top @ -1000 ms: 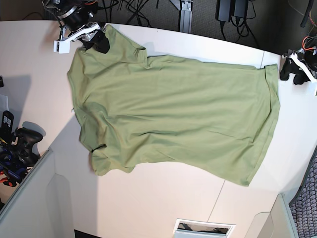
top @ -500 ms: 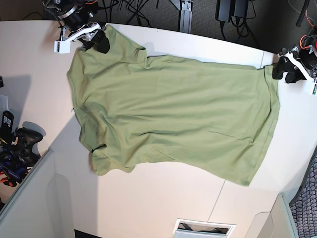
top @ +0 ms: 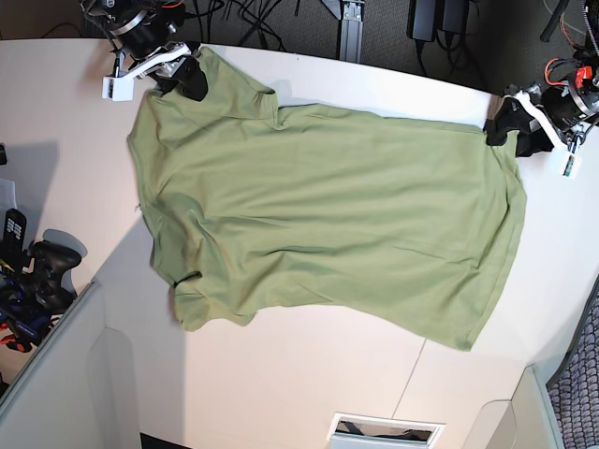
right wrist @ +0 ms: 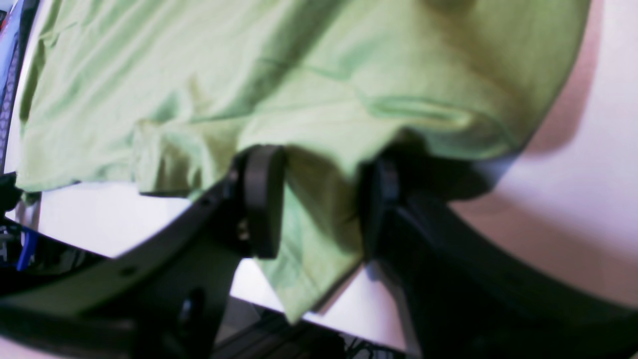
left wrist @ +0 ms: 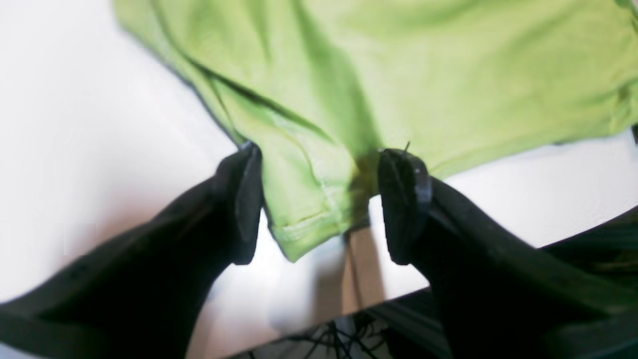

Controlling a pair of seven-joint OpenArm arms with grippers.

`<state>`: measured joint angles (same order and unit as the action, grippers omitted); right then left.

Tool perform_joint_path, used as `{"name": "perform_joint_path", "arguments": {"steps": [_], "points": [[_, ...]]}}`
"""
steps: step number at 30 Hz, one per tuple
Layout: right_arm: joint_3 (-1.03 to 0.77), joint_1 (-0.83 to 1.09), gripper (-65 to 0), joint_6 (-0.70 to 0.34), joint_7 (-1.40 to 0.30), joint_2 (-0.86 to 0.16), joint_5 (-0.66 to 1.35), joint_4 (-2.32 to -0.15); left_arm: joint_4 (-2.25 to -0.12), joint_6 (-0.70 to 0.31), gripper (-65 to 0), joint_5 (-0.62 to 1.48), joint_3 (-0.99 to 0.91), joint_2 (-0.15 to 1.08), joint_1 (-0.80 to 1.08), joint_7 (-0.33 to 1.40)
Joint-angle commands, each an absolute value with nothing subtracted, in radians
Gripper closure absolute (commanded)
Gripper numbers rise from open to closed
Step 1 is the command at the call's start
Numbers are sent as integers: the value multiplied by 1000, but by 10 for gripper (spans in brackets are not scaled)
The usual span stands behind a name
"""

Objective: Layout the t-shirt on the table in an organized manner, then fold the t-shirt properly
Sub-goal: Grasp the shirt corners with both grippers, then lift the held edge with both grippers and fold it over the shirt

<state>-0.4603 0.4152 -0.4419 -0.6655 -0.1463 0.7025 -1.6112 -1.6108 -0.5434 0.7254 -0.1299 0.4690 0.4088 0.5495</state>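
The shirt (top: pixel 328 224) is spread on the table (top: pixel 281 374). One shirt corner is straddled by the unclenched left gripper (left wrist: pixel 319 204); another lies between the fingers of the part-open right gripper (right wrist: pixel 319 204).

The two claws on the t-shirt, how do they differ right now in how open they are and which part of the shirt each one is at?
The left claw stands wider open than the right claw. The left claw straddles a hem corner of the t-shirt without pinching it; the right claw has sleeve cloth between its fingers, and whether it grips is unclear. In the base view the left claw sits at the hem end, the right claw at the sleeve end. Both are black and work at the far table edge.
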Motion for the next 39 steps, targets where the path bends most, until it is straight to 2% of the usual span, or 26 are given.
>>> {"name": "perform_joint_path", "arguments": {"steps": [1, 3, 4, 6, 8, 9, 10, 12, 19, 24, 31, 39], "points": [[-458, 424, -257, -420, -722, -146, 648, -1608, -1616, -521, -395, 702, -131, 474, 412, 566], [-458, 424, -256, -420, -722, -147, 659, -1608, -1616, -504, -390, 675, -131, 468, 402, 561], [-458, 424, -254, -421, -722, -146, 663, -1608, -1616, -505, -365, 664, -131, 468, 398, 561], [-458, 424, -202, -421, -722, -146, 666, -1608, -1616, -506, -251, 657, -131, 469, 395, 549], [-458, 424, -104, -421, -722, -146, 666, -1608, -1616, -506, -112, 630, -131, 468, 397, 531], [-458, 424, -49, -421, -722, -146, 666, -1608, -1616, -506, -64, 611, -131, 468, 397, 520], [-458, 424, 0, -421, -717, -146, 666, -1608, -1616, -506, -34, 588, -131, 468, 397, 508], [-458, 424, 0, -421, -710, -147, 665, -1608, -1616, -506, 0, 532, -131, 469, 396, 473], [-464, 424, 0, -421, -707, -152, 666, -1615, -1618, -518, 0, 479, -155, 476, 396, 445], [-520, 424, 0, -421, -712, -170, 668, -1674, -1644, -698, 0, 482, -204, 514, 397, 444], [-547, 428, 0, -421, -739, -229, 699, -1711, -1664, -698, 0, 564, -206, 592, 399, 428], [-607, 427, 0, -421, -740, -236, 726, -1834, -1759, -698, 0, 557, -210, 599, 399, 426]]}}
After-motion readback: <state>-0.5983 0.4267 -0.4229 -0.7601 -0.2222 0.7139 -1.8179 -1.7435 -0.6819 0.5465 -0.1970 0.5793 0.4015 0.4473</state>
